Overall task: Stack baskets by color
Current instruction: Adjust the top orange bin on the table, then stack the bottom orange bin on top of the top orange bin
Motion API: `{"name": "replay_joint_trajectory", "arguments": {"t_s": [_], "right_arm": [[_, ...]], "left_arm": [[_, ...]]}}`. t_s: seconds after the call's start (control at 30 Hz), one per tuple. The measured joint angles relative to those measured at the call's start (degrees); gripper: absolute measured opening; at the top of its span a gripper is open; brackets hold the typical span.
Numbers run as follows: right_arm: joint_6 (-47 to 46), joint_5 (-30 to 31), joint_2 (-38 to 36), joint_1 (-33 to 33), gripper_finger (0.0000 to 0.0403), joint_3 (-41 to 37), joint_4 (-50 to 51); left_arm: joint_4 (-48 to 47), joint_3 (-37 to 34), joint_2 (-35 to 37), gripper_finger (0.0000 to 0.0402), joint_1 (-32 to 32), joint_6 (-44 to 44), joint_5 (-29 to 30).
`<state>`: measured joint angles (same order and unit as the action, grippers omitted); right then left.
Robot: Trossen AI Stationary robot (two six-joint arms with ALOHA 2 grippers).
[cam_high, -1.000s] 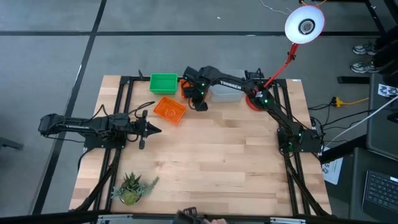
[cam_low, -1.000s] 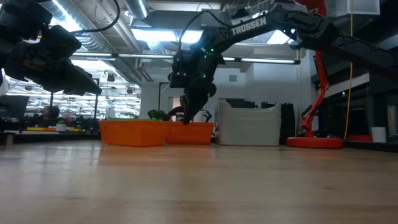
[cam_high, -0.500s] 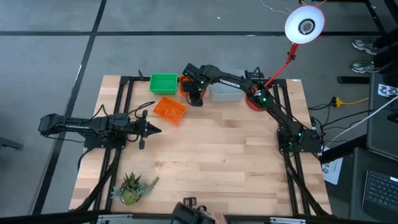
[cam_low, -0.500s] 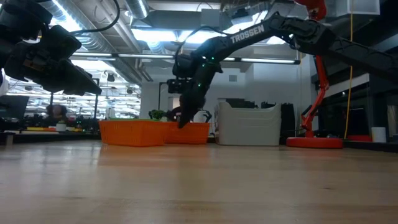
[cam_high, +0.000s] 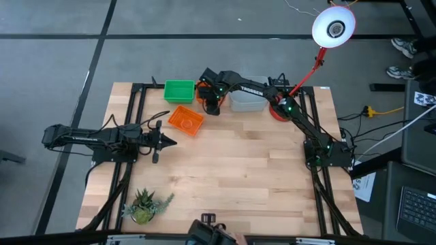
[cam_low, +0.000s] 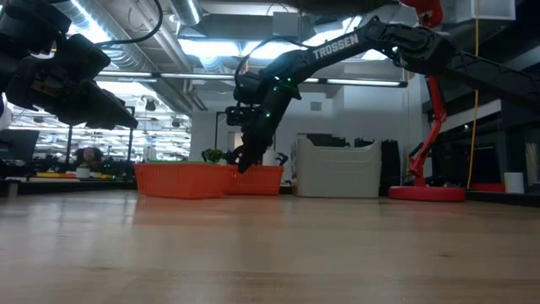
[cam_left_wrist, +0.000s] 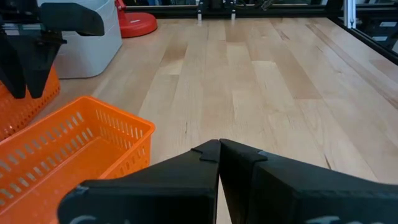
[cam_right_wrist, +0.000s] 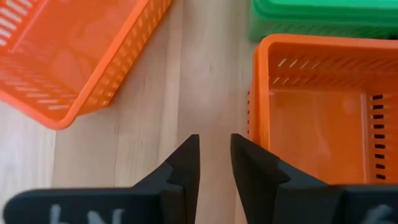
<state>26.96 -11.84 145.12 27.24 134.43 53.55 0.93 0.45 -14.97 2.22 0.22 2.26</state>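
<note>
From above, the tabletop (cam_high: pixel 231 170) carries its baskets along the far edge, toward twelve o'clock: a green basket (cam_high: pixel 179 90), an orange basket (cam_high: pixel 186 120) lying askew just nearer than it, a second orange basket (cam_high: pixel 202 94) mostly hidden under the right arm, and a grey-white basket (cam_high: pixel 248 102) beside a red lamp base (cam_high: pixel 276 111). The right claw (cam_high: pixel 212 107) hangs over the gap between the two orange ones, while the left claw (cam_high: pixel 170 142) waits at nine o'clock, pointing inward, with a plant (cam_high: pixel 143 206) at seven o'clock. From tabletop level, the right claw (cam_low: pixel 241 163) points down just in front of the farther orange basket, its tips in view against it; the grey-white basket (cam_low: pixel 337 169) stands to its right and the lamp base (cam_low: pixel 426 192) farther right. The left wrist camera shows the left claw (cam_left_wrist: pixel 219 144) pressed together and holding nothing, with the askew orange basket (cam_left_wrist: pixel 68 155) close ahead and the grey-white basket (cam_left_wrist: pixel 84 46) beyond it. The right wrist camera shows the right claw (cam_right_wrist: pixel 215 144) slightly spread and empty above bare wood, the askew orange basket (cam_right_wrist: pixel 74 50) on one side, the other orange basket (cam_right_wrist: pixel 323 106) on the other with the green basket (cam_right_wrist: pixel 323 18) touching it.
</note>
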Motion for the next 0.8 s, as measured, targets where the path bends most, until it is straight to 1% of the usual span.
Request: {"name": "replay_joint_trajectory", "arguments": {"t_s": [0.3,0.47,0.57,0.7,0.77,0.8], "right_arm": [[-1.43,-0.49,0.27,0.0,0.0094,0.0,0.04],[-2.6,-0.98,-1.03,0.08,0.0094,0.0,1.16],[-2.7,-3.68,-2.24,-0.54,0.0094,0.02,1.27],[-5.34,-9.45,-3.06,-2.62,0.0094,0.02,0.29],[-7.46,-8.72,-3.15,-4.02,0.0094,0.04,-0.42],[-8.64,-6.39,-3.06,-4.84,0.0094,0.04,-0.71]], "left_arm": [[0.0,0.0,-0.01,0.0,0.01,-0.01,0.0],[0.0,0.01,-0.01,0.0,0.0,-0.01,0.0],[0.0,0.0,-0.01,0.0,0.02,0.0,0.0],[0.0,0.01,0.01,0.0,0.0,0.0,0.0],[0.0,0.0,-0.01,0.0,0.0,0.0,0.0],[0.0,0.01,0.01,0.0,0.02,0.0,0.0]]}}
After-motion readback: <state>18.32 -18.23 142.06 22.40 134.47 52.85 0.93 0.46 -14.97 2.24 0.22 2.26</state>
